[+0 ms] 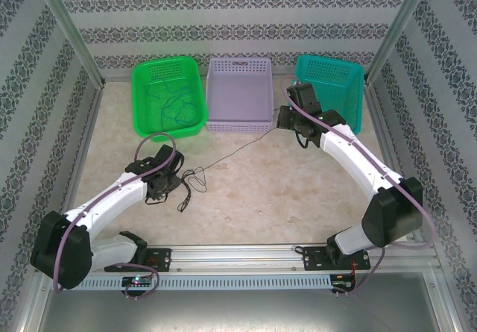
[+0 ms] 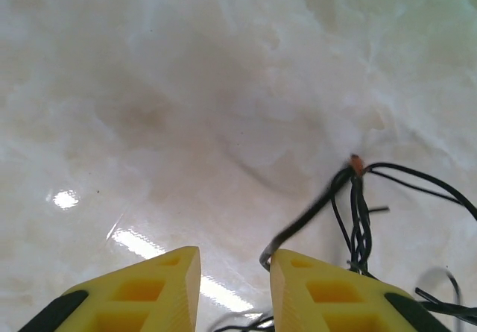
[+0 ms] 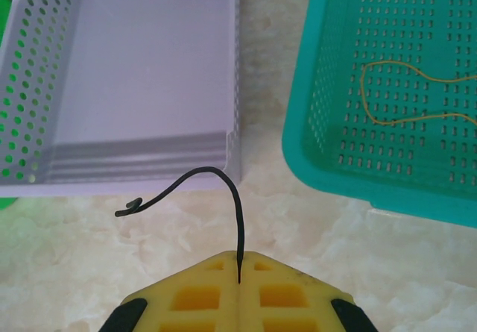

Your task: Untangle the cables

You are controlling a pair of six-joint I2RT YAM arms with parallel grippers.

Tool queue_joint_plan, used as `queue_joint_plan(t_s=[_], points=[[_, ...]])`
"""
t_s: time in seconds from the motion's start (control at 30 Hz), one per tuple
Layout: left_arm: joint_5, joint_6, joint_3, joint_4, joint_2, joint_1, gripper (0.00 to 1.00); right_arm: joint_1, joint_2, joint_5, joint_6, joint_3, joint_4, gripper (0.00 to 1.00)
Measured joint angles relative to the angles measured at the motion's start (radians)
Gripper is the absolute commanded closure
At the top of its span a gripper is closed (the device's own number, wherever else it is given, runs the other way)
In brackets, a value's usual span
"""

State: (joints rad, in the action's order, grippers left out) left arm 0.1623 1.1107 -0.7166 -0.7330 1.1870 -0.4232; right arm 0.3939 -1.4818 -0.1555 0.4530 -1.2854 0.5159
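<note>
A thin black cable [image 1: 231, 153] runs taut across the table from my right gripper [image 1: 282, 123] down to a small black tangle [image 1: 192, 179] beside my left gripper [image 1: 175, 186]. In the right wrist view my right gripper [image 3: 238, 261] is shut on the black cable [image 3: 237, 198], whose free end curls off to the left. In the left wrist view my left gripper [image 2: 235, 261] is open just above the table. A black cable end [image 2: 298, 231] lies at the tip of its right finger, with the black tangle [image 2: 359, 220] off to the right. A blue cable [image 1: 175, 104] lies in the green basket [image 1: 141, 71]. A yellowish-tan cable [image 3: 406, 97] lies in the teal basket [image 3: 313, 153].
Three baskets stand in a row at the back: green, lavender [image 1: 238, 63] and teal [image 1: 328, 60]. The lavender basket [image 3: 235, 63] holds nothing. Patterned walls and metal posts close in the table on the left, right and back. A metal rail carries the arm bases along the near edge.
</note>
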Motion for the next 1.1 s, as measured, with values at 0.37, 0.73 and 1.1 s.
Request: queue_joint_plan(t_s=[0.37,0.73,1.1], points=[[0.008,-0.031,-0.091,-0.029,-0.007,0.004,1.00,-0.060,0.018,-0.049,-0.036,0.006,0.032,1.00],[-0.111,-0.111,-0.142,0.000,0.005,0.075,0.69,-0.181,0.061,-0.057,-0.068,0.006,0.049,1.00],[-0.314,-0.282,-0.285,0.130,0.304,-0.247,0.40,-0.173,0.060,-0.034,-0.068,0.031,0.061,1.00]])
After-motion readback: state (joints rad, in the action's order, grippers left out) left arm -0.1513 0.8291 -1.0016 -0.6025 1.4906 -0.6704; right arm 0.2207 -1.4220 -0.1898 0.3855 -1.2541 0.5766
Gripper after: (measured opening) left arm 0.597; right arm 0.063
